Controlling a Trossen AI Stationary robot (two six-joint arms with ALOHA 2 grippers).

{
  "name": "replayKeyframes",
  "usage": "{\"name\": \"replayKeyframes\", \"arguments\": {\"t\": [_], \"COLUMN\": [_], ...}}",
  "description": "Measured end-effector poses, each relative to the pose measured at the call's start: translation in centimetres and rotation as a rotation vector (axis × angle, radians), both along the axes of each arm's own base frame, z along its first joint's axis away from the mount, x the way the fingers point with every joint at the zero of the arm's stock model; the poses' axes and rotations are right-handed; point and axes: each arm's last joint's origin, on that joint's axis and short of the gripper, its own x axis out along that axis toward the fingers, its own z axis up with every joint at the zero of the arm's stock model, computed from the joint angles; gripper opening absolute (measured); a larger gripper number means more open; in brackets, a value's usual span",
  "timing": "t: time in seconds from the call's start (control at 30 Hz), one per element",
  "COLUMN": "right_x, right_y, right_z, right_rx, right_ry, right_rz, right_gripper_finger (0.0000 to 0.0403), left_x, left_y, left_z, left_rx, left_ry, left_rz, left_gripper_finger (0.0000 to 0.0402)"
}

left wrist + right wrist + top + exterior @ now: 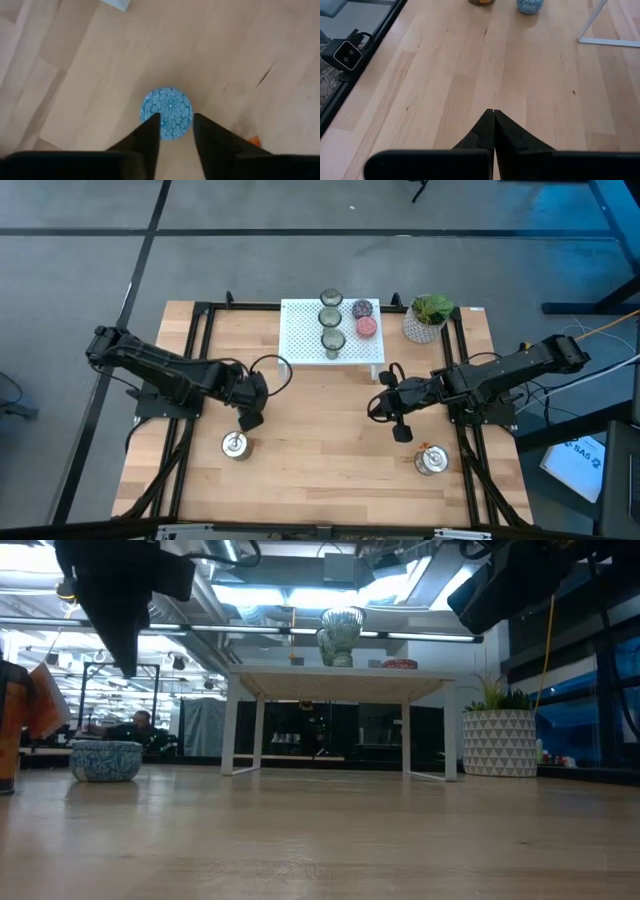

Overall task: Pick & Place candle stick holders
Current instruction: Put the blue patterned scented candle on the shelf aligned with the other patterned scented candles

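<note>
High view, largest first: wooden table (320, 480), with white perforated rack (305, 340) standing at its far middle edge. Out from the rack's front on the left arm's side, left gripper (248, 420). Out from the rack's front on the right arm's side, right gripper (402, 434), waiting, clenched on nothing, tips pressed together in its own wrist view. Beside the rack on the right arm's side, white pot with a green plant (427, 320), no part of the job. Well forward of the rack, two silver holders: one (236, 445) just past the left gripper, the other (431, 461) past the right gripper. On the rack itself, three olive glass holders (331, 318) in a row, with purple holder (361, 308) and pink holder (366, 326) next to them. Smallest, and likely the step in hand: blue holder (166, 113), sitting on the table forward of the rack's left corner, directly under the left gripper and hidden by it from above. To do it well: spread wider than the rim before descending, keep centred, come straight down, close gently across the wall, lift without tipping. Pose: left arm reaching inward from its base, wrist pointing straight down, hanging well clear above the cup in the low view, fingers (150, 132) a little apart and grasping nothing.
</note>
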Motion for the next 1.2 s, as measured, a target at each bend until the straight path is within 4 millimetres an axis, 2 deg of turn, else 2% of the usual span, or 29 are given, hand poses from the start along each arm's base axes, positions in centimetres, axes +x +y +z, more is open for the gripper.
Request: {"name": "replayKeyframes", "arguments": {"t": [0.3,0.53,0.8,1.2], "right_x": [0.0,0.0,0.0,0.0], "right_y": [0.0,0.0,0.0,0.0], "right_z": [0.0,0.0,0.0,0.0], "right_rx": [0.0,0.0,0.0,0.002], "right_ry": [0.002,0.002,0.002,0.003], "right_rz": [0.0,0.0,0.001,0.003], "right_gripper_finger": [0.0002,0.0003,0.0003,0.0003], "left_x": [-0.1,0.8,2.3,4.1], "left_y": [-1.0,-1.0,-0.2,0.6], "left_z": [-0.1,-1.3,-3.7,-6.4], "left_rx": [0.033,-0.006,-0.026,-0.107], "left_ry": [-0.022,0.024,0.145,0.254], "left_rz": [0.021,0.141,0.188,0.063], "left_gripper_finger": [0.0251,0.0324,0.0347,0.0348]}}
